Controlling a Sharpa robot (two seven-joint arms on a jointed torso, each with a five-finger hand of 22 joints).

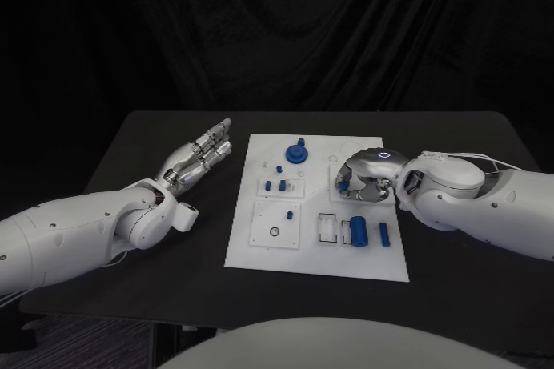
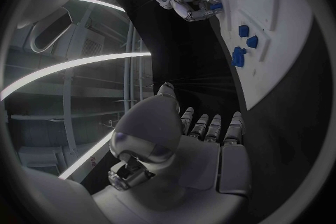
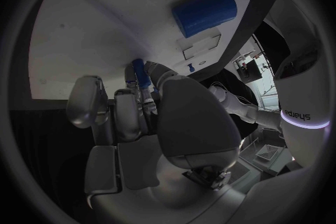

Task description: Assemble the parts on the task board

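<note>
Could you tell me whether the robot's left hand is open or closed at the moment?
Open. The left hand lies beside the task board, fingers stretched out and holding nothing.

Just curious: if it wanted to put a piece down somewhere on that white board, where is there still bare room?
The task board's near strip is bare, below the blue cylinder. Its far right corner looks free too. The middle is crowded: blue parts, and the right hand over one.

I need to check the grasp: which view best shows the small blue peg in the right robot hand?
The right wrist view: the small blue peg stands between the right robot hand's fingers. The head view hides it behind that hand; the left wrist view shows only a blue speck.
</note>
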